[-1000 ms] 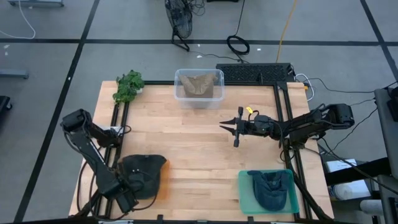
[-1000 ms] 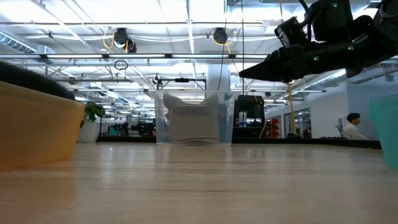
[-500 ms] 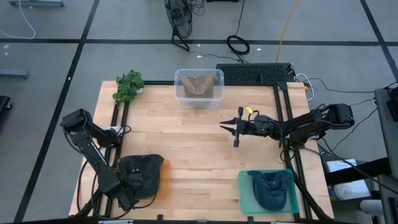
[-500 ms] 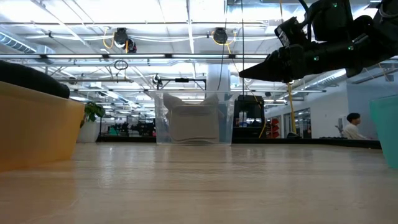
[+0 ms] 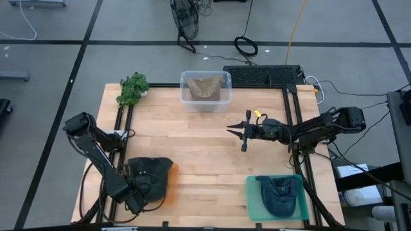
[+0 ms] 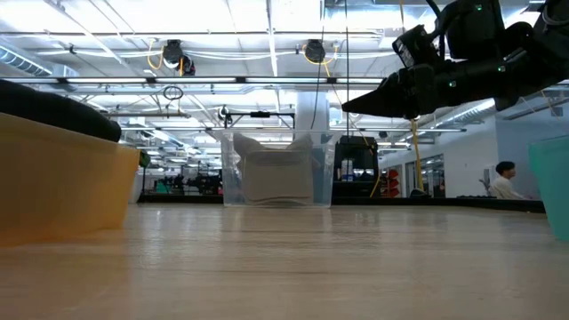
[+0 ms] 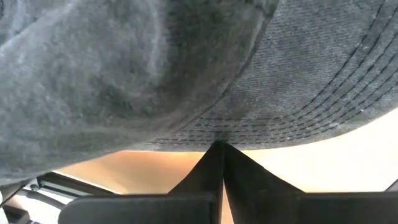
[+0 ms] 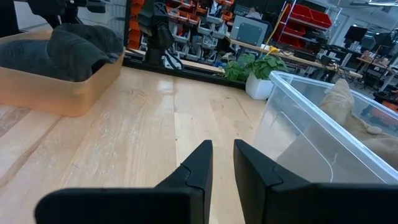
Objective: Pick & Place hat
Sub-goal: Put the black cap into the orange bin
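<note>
- The left claw [image 5: 142,192] sits low at the near left corner of the wooden counter [image 5: 205,138], its arm reaching in from the left edge.
- In the left wrist view its two dark fingers [image 7: 214,168] are pressed together, with the stitched brim of the black hat [image 7: 186,68] meeting their tips; whether cloth is pinched between them cannot be told.
- The black hat [image 5: 149,176] lies in the orange bin [image 5: 168,186] at the near left, draped over most of it so only the bin's right rim shows from above.
- From the low view the hat [image 6: 53,98] bulges above the rim of the orange bin [image 6: 62,187].
- A small green plant [image 5: 132,88] stands at the far left corner of the counter.
- A clear plastic bin [image 5: 205,90] stands at the far middle edge, holding a tan hat [image 5: 204,87].
- The right claw [image 5: 236,133] hangs above the middle of the counter, well apart from every bin, pointing toward the left side.
- In the right wrist view its fingers [image 8: 196,165] stand a little apart with nothing between them.
- A green bin [image 5: 275,197] at the near right holds a dark blue hat [image 5: 278,194].
- A black mesh-like panel lies beyond the far edge, right of the clear bin.
- In the low view a person [image 6: 505,180] shows far off in the room on the right.
</note>
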